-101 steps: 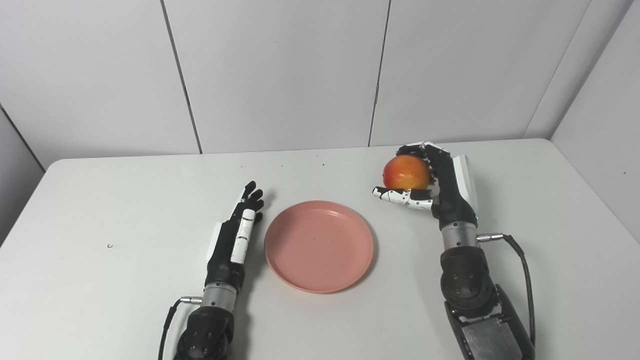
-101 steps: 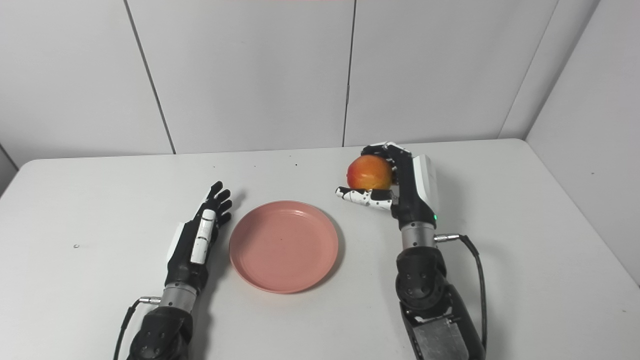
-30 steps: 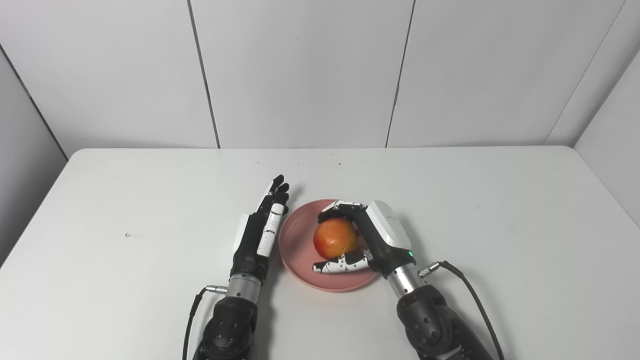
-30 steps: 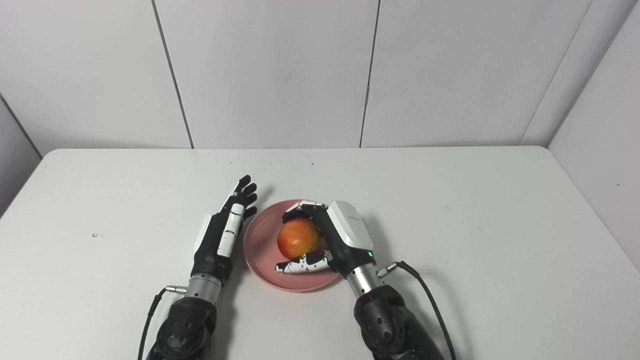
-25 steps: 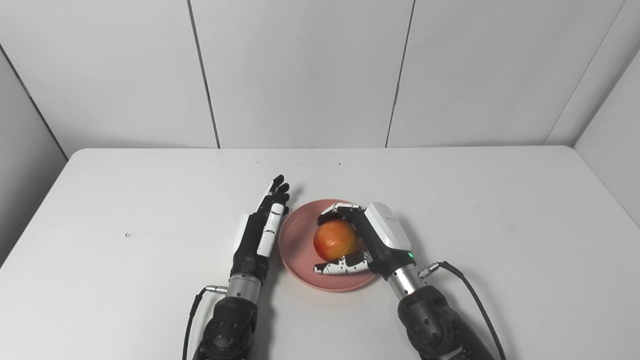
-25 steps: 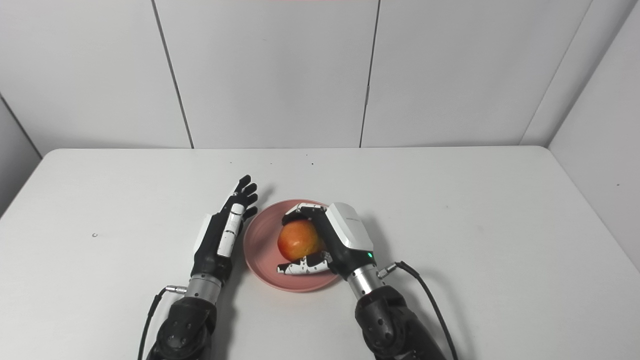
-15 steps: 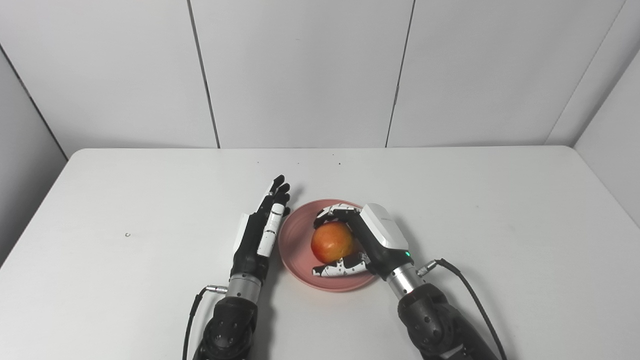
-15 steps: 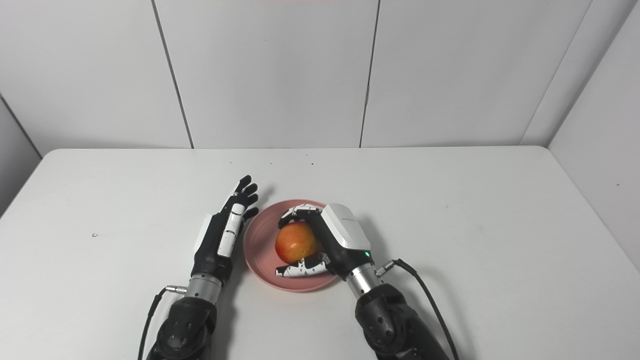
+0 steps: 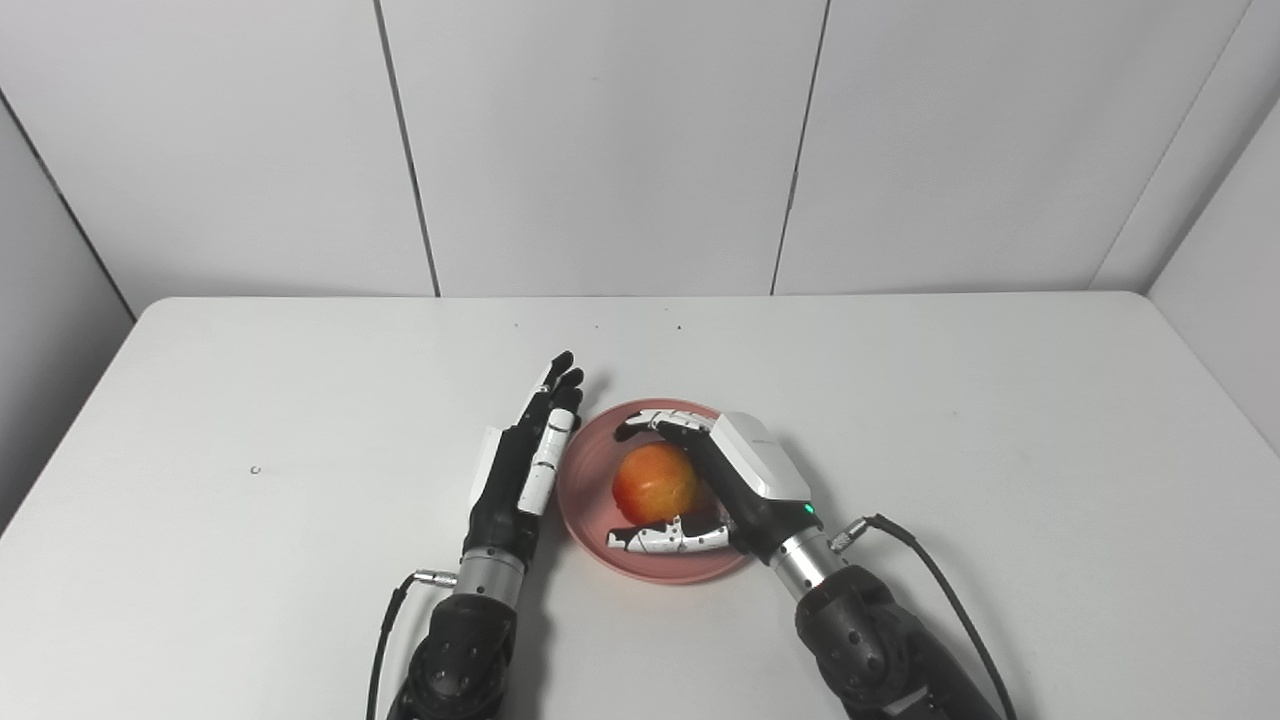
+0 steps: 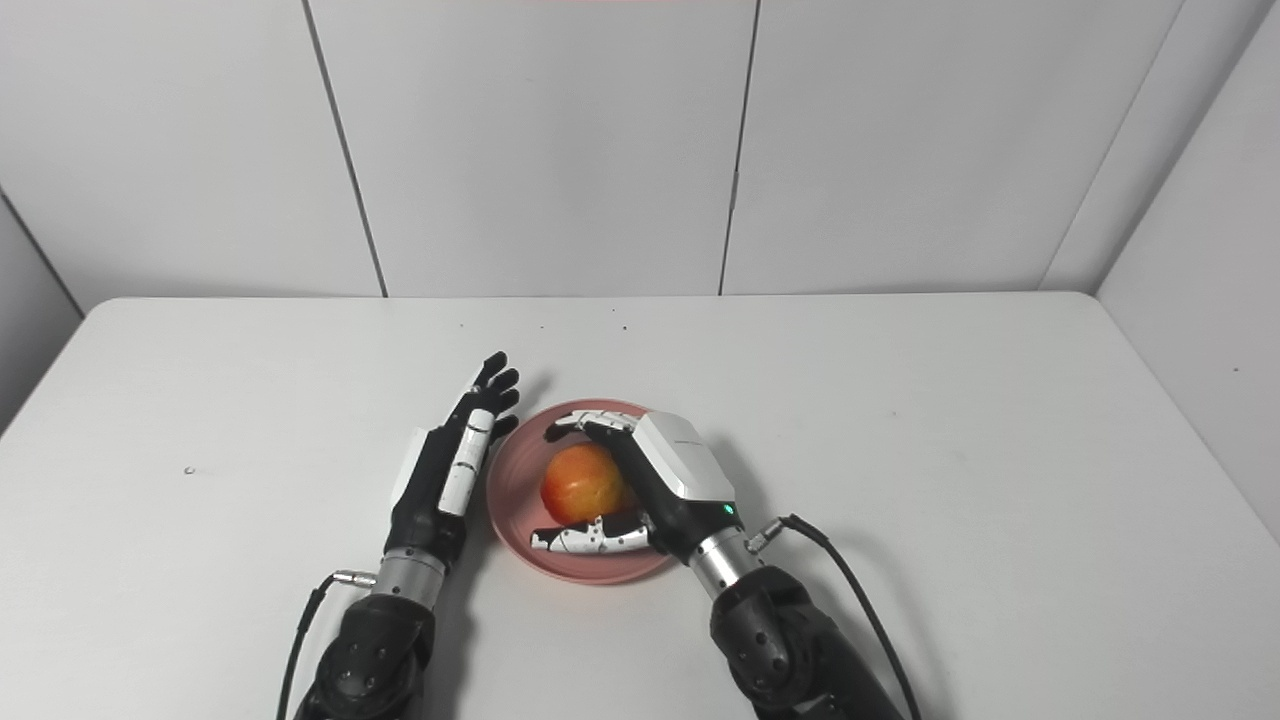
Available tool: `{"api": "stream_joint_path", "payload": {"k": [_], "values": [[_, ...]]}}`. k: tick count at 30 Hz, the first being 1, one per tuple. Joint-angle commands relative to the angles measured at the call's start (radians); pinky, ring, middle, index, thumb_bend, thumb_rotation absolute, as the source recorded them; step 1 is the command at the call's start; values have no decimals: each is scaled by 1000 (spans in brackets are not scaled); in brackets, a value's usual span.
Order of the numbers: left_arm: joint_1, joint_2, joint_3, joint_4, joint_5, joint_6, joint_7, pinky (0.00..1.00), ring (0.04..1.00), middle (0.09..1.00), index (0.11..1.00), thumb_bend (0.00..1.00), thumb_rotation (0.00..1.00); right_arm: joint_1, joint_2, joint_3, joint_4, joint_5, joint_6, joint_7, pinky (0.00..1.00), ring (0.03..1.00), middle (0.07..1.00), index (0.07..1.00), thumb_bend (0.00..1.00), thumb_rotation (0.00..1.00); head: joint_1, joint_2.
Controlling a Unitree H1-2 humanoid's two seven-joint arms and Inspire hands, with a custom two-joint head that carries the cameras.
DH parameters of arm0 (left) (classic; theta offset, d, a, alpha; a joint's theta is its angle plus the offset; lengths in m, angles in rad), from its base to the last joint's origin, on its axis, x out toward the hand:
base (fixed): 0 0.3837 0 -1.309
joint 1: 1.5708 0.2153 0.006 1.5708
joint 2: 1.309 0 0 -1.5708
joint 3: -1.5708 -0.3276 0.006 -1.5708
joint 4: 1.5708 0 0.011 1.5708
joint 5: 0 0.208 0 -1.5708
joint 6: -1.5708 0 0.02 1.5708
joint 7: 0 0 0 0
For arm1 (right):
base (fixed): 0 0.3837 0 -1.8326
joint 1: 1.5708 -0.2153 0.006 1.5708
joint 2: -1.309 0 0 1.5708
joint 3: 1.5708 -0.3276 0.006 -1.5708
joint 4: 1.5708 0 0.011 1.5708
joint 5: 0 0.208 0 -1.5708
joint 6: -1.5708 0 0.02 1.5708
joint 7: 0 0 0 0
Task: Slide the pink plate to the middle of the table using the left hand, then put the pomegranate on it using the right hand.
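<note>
Left eye view: the pomegranate (image 9: 655, 482) sits on the pink plate (image 9: 588, 498) near the middle of the white table (image 9: 1000, 450). The right hand (image 9: 735, 480) cups it loosely — fingers spread, thumb below. The left hand (image 9: 525, 460) lies flat, fingers straight and empty — just beside the plate's left rim.

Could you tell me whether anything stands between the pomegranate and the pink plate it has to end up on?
Nothing visible does. The pomegranate already sits over the plate, with the right hand cupped loosely around it. The left hand lies open beside the plate's left rim, clear of the fruit.
</note>
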Motion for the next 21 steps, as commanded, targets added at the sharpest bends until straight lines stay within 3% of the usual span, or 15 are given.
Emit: {"api": "stream_joint_path", "payload": {"k": [1, 12, 16, 21], "values": [[-16, -2, -6, -16, 5, -8, 7, 900, 936, 935, 915, 535, 1000, -23, 5, -7, -34, 5, -21, -10, 864, 873, 853, 819, 659, 604, 0, 1], [-16, -1, -2, -7, -6, -23, 3, 896, 931, 940, 921, 533, 1000, -11, 16, -18, -38, 41, -64, -35, 884, 940, 943, 933, 686, 792, -2, 2], [-17, -2, 1, -3, -10, -25, 3, 893, 931, 939, 921, 535, 1000, -10, 21, -23, -21, 38, -89, -68, 904, 941, 946, 938, 701, 823, -2, 4], [-15, -6, 4, -10, -24, -16, 0, 888, 928, 934, 921, 515, 1000, -1, 46, -53, -1, 47, -141, -151, 854, 906, 927, 921, 743, 860, -1, 4]]}}
